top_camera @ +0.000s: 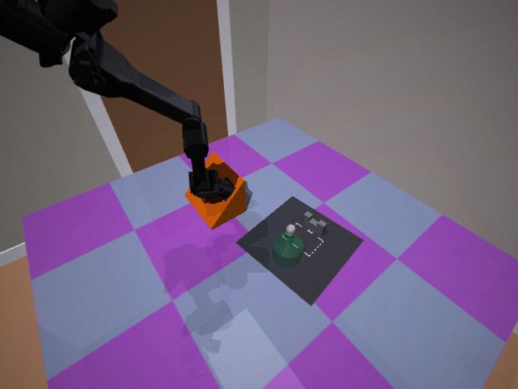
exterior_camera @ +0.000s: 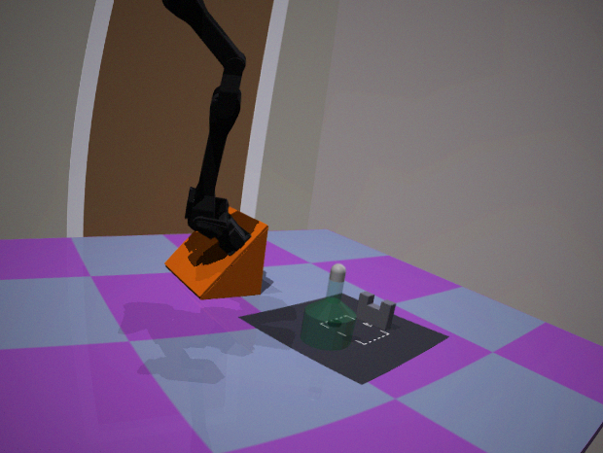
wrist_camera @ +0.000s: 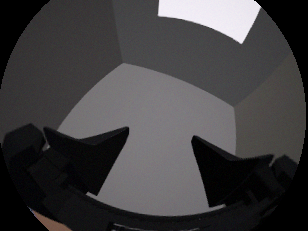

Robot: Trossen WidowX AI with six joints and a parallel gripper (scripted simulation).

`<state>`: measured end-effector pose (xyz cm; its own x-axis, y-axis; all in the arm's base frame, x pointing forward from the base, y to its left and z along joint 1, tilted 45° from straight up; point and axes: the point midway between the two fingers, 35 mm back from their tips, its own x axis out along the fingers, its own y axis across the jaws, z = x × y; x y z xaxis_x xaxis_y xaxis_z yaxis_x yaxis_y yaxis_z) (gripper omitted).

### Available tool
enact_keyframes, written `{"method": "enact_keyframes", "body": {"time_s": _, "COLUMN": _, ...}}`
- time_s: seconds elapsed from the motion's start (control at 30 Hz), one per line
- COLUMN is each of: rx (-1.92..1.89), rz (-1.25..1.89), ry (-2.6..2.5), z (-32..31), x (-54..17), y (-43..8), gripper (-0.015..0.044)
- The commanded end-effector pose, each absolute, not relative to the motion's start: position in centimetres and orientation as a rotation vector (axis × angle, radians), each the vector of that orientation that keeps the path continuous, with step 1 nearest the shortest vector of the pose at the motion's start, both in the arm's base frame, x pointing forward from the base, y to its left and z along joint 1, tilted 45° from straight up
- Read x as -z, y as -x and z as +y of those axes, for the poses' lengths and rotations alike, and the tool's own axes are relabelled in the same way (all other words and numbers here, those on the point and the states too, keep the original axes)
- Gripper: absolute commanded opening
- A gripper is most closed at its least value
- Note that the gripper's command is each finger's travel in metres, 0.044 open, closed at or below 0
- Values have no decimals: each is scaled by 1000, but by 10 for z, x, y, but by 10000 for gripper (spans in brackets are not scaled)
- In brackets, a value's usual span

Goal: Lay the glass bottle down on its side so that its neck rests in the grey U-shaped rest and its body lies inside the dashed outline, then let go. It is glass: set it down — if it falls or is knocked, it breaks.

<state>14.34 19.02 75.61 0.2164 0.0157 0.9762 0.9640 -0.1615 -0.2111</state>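
Relative to the gripper (wrist_camera: pixel 160 134), the table (top_camera: pixel 259 300) (exterior_camera: pixel 272 399) lies below, well apart. On it, the mount (top_camera: pixel 237 203) (exterior_camera: pixel 248 272) bears the arm (top_camera: pixel 154 93) (exterior_camera: pixel 224 114). The mat (top_camera: pixel 312 288) (exterior_camera: pixel 363 367) lies near the mount. On the mat, the outline (top_camera: pixel 309 255) (exterior_camera: pixel 364 343) lies between the upright bottle (top_camera: pixel 287 250) (exterior_camera: pixel 327 326) and the rest (top_camera: pixel 320 229) (exterior_camera: pixel 373 315).
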Motion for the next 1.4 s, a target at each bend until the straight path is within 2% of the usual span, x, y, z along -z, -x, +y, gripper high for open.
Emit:
{"method": "enact_keyframes", "body": {"time_s": 0.0, "rx": 1143, "rz": -996, "ry": 1433, "z": 189, "x": -757, "y": -141, "gripper": 426}}
{"method": "enact_keyframes", "body": {"time_s": 0.03, "rx": 1142, "rz": -1006, "ry": 1410, "z": 186, "x": -758, "y": -136, "gripper": 440}}
{"method": "enact_keyframes", "body": {"time_s": 0.37, "rx": 1139, "rz": -1075, "ry": 1091, "z": 130, "x": -768, "y": -69, "gripper": 440}}
{"method": "enact_keyframes", "body": {"time_s": 0.6, "rx": 1049, "rz": -1132, "ry": 681, "z": 49, "x": -766, "y": -23, "gripper": 440}}
{"method": "enact_keyframes", "body": {"time_s": 0.7, "rx": 1026, "rz": -1104, "ry": 542, "z": 13, "x": -758, "y": -18, "gripper": 440}}
{"method": "enact_keyframes", "body": {"time_s": 0.93, "rx": 934, "rz": -1082, "ry": 159, "z": -76, "x": -735, "y": -20, "gripper": 440}}
{"method": "enact_keyframes", "body": {"time_s": 1.13, "rx": 861, "rz": -1006, "ry": -186, "z": -153, "x": -696, "y": -54, "gripper": 440}}
{"method": "enact_keyframes", "body": {"time_s": 1.37, "rx": 781, "rz": -904, "ry": -387, "z": -186, "x": -663, "y": -100, "gripper": 440}}
